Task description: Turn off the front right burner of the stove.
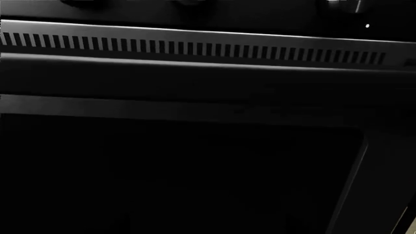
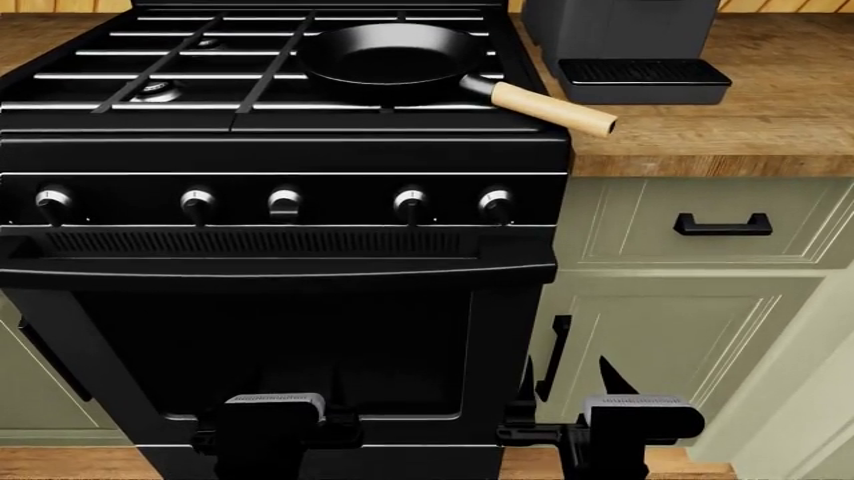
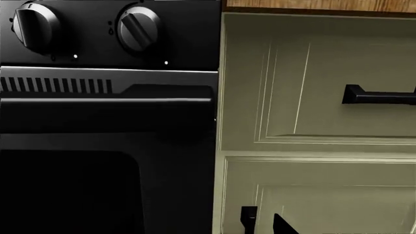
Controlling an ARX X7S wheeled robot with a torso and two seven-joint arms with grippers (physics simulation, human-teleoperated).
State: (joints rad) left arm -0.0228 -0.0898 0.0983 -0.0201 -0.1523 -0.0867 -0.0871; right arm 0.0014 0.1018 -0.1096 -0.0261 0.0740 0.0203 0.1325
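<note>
The glossy black stove [image 2: 267,150] fills the left of the head view, with bar grates and a row of silver-black knobs; the rightmost knob [image 2: 497,204] is by the stove's right edge. A black frying pan [image 2: 394,55] sits on the right grates. My right gripper [image 2: 571,385] is low, in front of the cabinet beside the oven door, open and empty. In the right wrist view, two knobs [image 3: 138,28] show far from its fingertips [image 3: 248,217]. My left gripper [image 2: 274,415] is low before the oven door [image 1: 182,165]; its fingers are lost against the black.
A dark grey coffee machine [image 2: 627,45] stands on the wooden counter [image 2: 747,120] right of the stove. The pan's wooden handle [image 2: 554,108] sticks out over the counter. Pale green cabinets with black handles [image 2: 722,225] are on the right.
</note>
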